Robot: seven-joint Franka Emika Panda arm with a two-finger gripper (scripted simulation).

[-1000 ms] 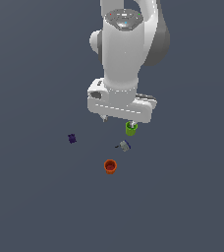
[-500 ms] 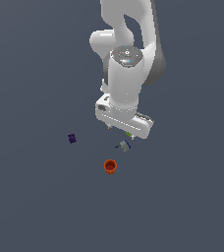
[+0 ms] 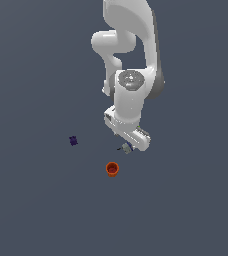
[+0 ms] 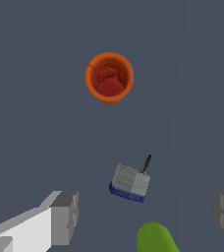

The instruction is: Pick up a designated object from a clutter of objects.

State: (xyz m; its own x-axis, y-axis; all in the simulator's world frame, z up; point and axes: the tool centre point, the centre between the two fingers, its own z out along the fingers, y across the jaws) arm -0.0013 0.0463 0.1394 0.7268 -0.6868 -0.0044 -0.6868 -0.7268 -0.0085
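The tool (image 4: 146, 214) is wide open and holds nothing, and the grey-white item (image 4: 129, 183) lies on the floor between its two fingers (image 4: 65, 216), touching neither.

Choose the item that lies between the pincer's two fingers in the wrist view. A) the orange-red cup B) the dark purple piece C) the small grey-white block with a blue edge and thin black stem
C: the small grey-white block with a blue edge lies between the open pincer's fingers; the orange-red cup lies beyond them.
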